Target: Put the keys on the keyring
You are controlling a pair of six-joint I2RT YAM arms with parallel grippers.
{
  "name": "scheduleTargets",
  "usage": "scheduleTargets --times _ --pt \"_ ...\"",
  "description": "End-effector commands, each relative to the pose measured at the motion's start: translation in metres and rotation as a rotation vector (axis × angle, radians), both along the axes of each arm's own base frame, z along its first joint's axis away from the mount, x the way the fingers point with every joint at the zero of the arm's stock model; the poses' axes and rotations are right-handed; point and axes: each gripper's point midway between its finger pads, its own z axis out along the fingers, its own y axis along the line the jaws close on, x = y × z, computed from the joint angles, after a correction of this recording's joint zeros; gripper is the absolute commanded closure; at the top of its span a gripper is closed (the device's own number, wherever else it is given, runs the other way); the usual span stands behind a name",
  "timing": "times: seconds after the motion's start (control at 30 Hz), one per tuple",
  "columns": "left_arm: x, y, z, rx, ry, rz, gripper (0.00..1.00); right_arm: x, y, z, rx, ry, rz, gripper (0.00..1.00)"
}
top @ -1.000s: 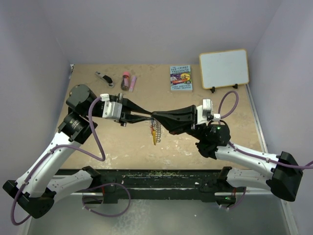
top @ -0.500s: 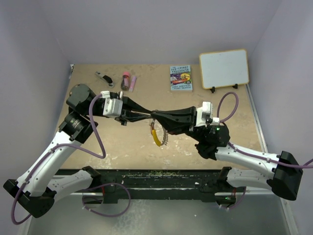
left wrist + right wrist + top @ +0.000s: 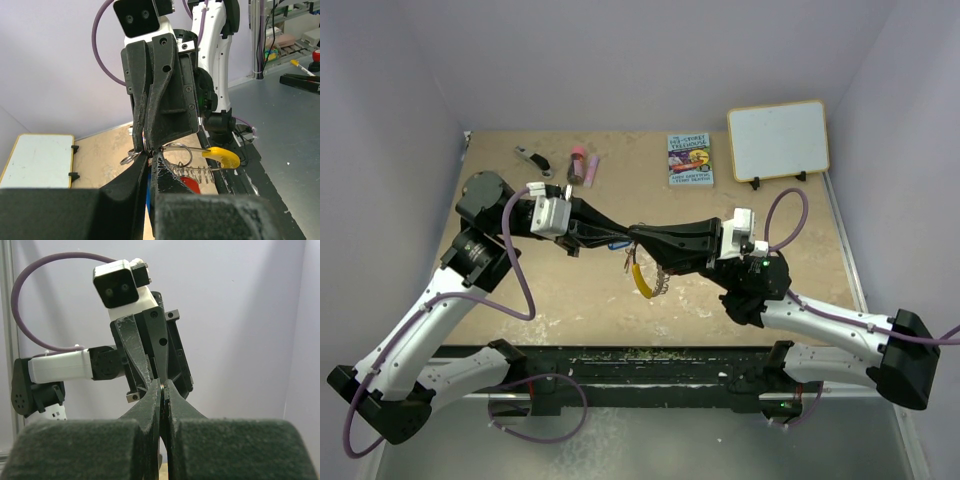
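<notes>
Both claws are met tip to tip above the tan tabletop. The right gripper is clamped shut on the keyring, a thin wire hoop with a silvery coiled stretch and a yellow sleeve, which hangs in mid-air below the fingertips. The left gripper is closed too. What it nips cannot be told, though a blue sliver is seen between its fingers. 1 small red-tagged key is seen beside the coil.

The hoop is judged light, springy and apt to swing, so it is best pinched on bare wire. The keys are judged tiny and slippery, and best taken by the plastic tag. The hoop's opening is hidden by the fingers, as is whether the red-tagged key is threaded.
</notes>
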Motion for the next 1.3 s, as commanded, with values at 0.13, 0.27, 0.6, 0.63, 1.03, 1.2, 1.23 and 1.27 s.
scheduleTargets --times 0.13,0.27,0.6,0.63,1.03,1.2,1.23,1.27 --pt "-0.005 0.002 0.012 -0.014 -0.106 -0.014 0.97 0.005 -0.004 0.011 -0.002 0.022 -0.041 0.87" --pt "-0.004 0.002 0.006 0.007 -0.116 -0.014 0.97 0.005 -0.006 0.012 -0.001 0.032 -0.045 0.78" --pt "-0.004 0.005 0.001 0.046 -0.165 -0.009 0.97 0.005 -0.008 0.005 -0.035 0.068 -0.042 0.86" --pt "-0.004 0.005 0.002 0.047 -0.177 -0.006 0.97 0.005 -0.010 0.005 -0.035 0.070 -0.046 0.85" --pt "0.000 0.008 -0.006 0.092 -0.202 0.014 0.97 -0.001 -0.035 0.007 -0.010 0.094 -0.082 0.76" --pt "0.001 0.007 -0.010 0.105 -0.198 0.015 0.97 -0.003 -0.029 0.006 -0.016 0.079 -0.062 0.76" --pt "0.001 0.007 -0.010 0.107 -0.197 0.012 0.97 -0.003 -0.028 0.006 -0.022 0.074 -0.060 0.76" --pt "0.001 0.007 -0.010 0.108 -0.197 0.010 0.97 -0.004 -0.026 0.006 -0.028 0.064 -0.057 0.76"
